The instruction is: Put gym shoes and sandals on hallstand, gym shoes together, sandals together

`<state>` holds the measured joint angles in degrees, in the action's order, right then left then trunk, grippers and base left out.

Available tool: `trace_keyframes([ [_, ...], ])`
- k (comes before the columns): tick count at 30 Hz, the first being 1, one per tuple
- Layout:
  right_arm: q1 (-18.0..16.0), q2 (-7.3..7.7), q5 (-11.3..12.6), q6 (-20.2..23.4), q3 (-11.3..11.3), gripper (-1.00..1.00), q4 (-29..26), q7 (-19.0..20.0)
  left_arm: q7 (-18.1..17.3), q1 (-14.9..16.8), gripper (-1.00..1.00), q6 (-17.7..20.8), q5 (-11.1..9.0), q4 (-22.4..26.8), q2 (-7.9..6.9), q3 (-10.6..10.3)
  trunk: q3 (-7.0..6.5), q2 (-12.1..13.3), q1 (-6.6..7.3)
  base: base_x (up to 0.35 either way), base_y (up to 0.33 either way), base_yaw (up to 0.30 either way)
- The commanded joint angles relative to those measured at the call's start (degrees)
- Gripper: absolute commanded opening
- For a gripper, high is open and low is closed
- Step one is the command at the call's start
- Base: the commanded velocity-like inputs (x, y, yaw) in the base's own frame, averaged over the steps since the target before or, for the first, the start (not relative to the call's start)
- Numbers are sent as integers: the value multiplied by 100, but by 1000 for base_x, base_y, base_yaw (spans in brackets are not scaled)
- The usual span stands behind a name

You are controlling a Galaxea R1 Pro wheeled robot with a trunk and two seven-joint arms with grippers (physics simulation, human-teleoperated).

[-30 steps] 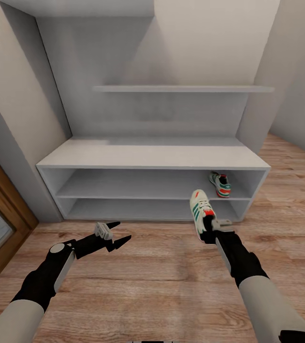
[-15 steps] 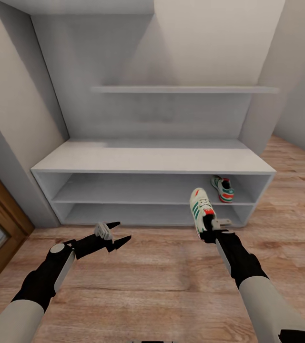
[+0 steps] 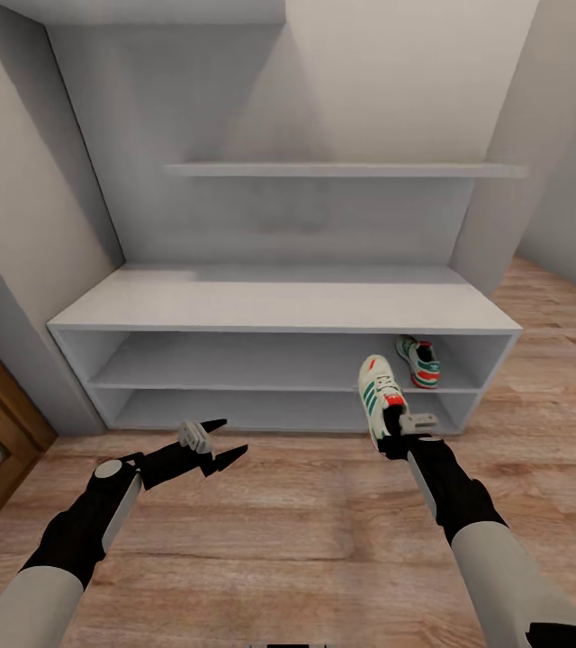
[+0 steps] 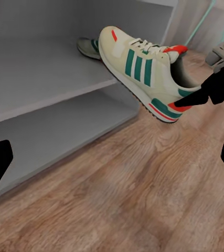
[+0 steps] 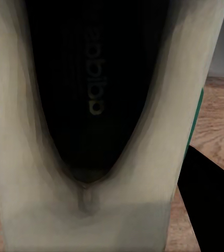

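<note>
The right pincer (image 3: 394, 430) gripped the heel of an off-white, green-striped gym shoe (image 3: 378, 396) above the wood-plank corridor floor (image 3: 306, 522). It belonged toe-first beside its mate (image 3: 418, 360) on the pale grey hallstand's (image 3: 279, 306) upper shelf row; the shelf lip obstructed. The left pincer (image 3: 218, 446) hung wide, empty.

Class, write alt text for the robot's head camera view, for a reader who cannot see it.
The right pincer holds an off-white gym shoe with green stripes by its heel, toe raised toward a pale grey shoe rack. A second gym shoe sits at the right end of the rack's upper shelf row. The left pincer is open above the wood floor.
</note>
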<state>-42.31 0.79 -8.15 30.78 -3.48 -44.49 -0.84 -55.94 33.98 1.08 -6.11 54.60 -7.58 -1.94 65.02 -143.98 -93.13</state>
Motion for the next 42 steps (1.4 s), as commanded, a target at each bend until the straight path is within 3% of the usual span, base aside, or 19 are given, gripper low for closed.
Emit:
trace_keyframes([
  [1, -2, -3, -55, 29, -4, -100, -7, 11, -4, 3, 100, 11, -39, -2, -6, -17, 5, -2, -1, 215, -195, 0],
  [22, 3, -19, -46, 26, -21, -100, -7, 13, -4, 3, 100, 7, -31, -2, -15, -17, 5, -2, -1, 65, -61, -1],
  [32, 2, -17, -38, 25, -40, -100, -8, 13, -8, 4, 100, 7, -31, -2, -15, -17, 5, -2, -1, 0, 109, -228],
  [42, 3, -25, -44, 25, -52, -100, -16, 13, -4, 4, 100, 7, -31, -2, -15, -17, 5, -2, -1, 15, 36, -37],
])
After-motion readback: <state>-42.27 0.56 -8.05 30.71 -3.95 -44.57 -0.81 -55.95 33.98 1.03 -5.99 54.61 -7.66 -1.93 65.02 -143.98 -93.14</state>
